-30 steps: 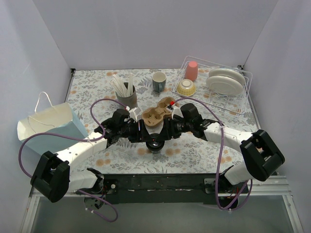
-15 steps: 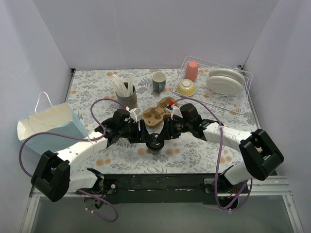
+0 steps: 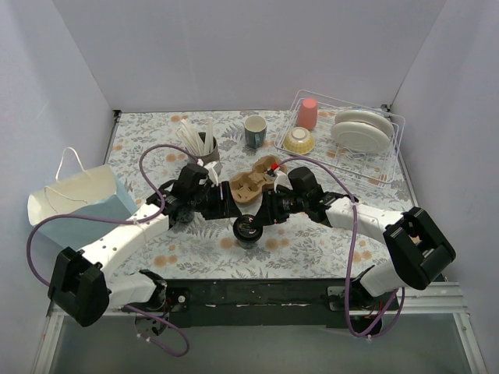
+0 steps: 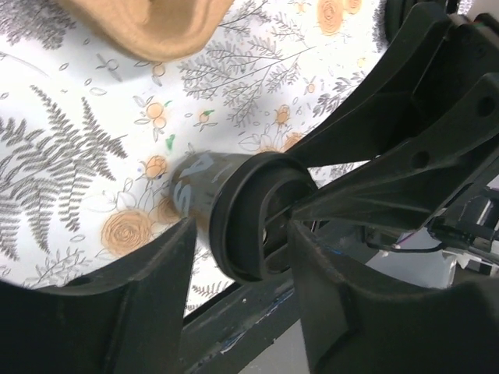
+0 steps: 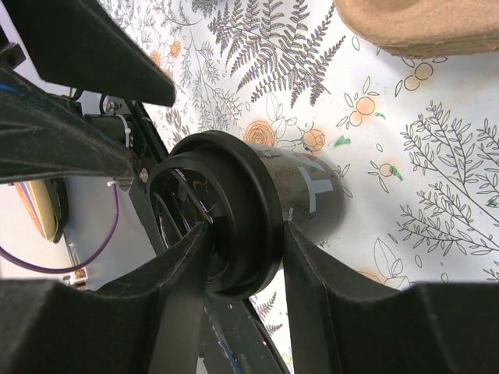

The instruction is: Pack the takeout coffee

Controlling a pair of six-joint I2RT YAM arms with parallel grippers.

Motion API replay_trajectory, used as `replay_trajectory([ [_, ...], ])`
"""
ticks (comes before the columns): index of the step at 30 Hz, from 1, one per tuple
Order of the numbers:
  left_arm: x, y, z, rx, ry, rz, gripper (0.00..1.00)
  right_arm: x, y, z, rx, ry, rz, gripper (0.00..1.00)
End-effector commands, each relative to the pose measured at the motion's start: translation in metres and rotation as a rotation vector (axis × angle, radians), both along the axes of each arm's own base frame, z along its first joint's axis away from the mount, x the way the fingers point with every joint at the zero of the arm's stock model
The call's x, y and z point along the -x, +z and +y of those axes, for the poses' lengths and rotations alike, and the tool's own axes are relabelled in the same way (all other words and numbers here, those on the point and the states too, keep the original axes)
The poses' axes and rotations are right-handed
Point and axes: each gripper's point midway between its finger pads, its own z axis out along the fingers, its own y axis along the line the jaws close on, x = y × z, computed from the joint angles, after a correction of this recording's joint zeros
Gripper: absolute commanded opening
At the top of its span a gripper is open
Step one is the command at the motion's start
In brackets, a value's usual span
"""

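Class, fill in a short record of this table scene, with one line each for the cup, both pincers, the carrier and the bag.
cup: black, lidded, between the two pincers, nearer the arm bases than the carrier
left pincer: fingers partly open, just clear of the cup
right pincer: closed on the cup
carrier: brown cardboard, no cups in it
bag: paper, far left

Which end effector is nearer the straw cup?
Left. The left end effector sits just right of and nearer the bases than the straw cup; the right end effector is farther right, beyond the black takeout cup between them.
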Motion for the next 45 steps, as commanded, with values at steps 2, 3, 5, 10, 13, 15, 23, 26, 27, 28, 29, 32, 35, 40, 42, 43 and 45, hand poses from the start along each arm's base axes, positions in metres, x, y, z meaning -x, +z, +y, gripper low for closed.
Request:
replay_trajectory([
  [2,0.013,0.000,0.020,-0.032,0.066,-0.001,0.44,0.005,-0.015,-0.009,0.065,-0.004,0.002,0.41],
  [3,0.015,0.003,0.021,-0.019,0.069,-0.013,0.44,0.005,-0.015,-0.009,0.066,-0.005,0.001,0.41],
  [5,0.018,0.003,0.019,0.005,0.068,-0.008,0.40,0.005,-0.015,-0.009,0.066,-0.005,0.001,0.41],
  [10,0.021,-0.010,0.014,0.034,0.062,0.025,0.37,0.004,-0.015,-0.010,0.069,-0.011,-0.002,0.40],
  [13,0.022,-0.020,0.014,0.028,0.066,0.044,0.37,0.004,-0.015,-0.009,0.068,-0.010,-0.002,0.40],
  [15,0.021,-0.021,0.013,0.034,0.069,0.045,0.37,0.004,-0.015,-0.010,0.068,-0.012,-0.002,0.40],
  [23,0.029,-0.039,0.009,0.062,0.042,0.076,0.37,0.006,-0.015,-0.011,0.063,-0.015,-0.003,0.39],
  [26,0.030,-0.043,0.008,0.067,0.037,0.079,0.36,0.006,-0.017,-0.012,0.070,-0.017,-0.006,0.39],
  [27,0.030,-0.044,0.008,0.069,0.039,0.081,0.36,0.006,-0.019,-0.013,0.076,-0.018,-0.010,0.39],
  [28,0.031,-0.046,0.007,0.073,0.042,0.089,0.35,0.007,-0.022,-0.015,0.081,-0.019,-0.010,0.38],
  [29,0.034,-0.051,0.008,0.074,0.052,0.111,0.34,0.008,-0.023,-0.016,0.084,-0.015,-0.010,0.39],
  [32,0.036,-0.059,0.010,0.077,0.090,0.143,0.31,0.013,-0.033,-0.023,0.102,-0.015,-0.021,0.38],
  [35,0.041,-0.076,0.017,0.052,0.125,0.178,0.28,0.016,-0.040,-0.028,0.116,-0.013,-0.030,0.38],
  [40,0.052,-0.097,0.024,0.050,0.164,0.232,0.23,0.016,-0.049,-0.033,0.144,-0.007,-0.045,0.37],
  [42,0.052,-0.094,0.023,0.062,0.167,0.230,0.23,0.016,-0.050,-0.034,0.151,-0.003,-0.054,0.37],
  [43,0.049,-0.089,0.020,0.075,0.163,0.217,0.24,0.016,-0.051,-0.034,0.152,0.003,-0.059,0.37],
  [45,0.046,-0.077,0.018,0.092,0.154,0.188,0.26,0.015,-0.049,-0.035,0.155,0.025,-0.077,0.37],
])
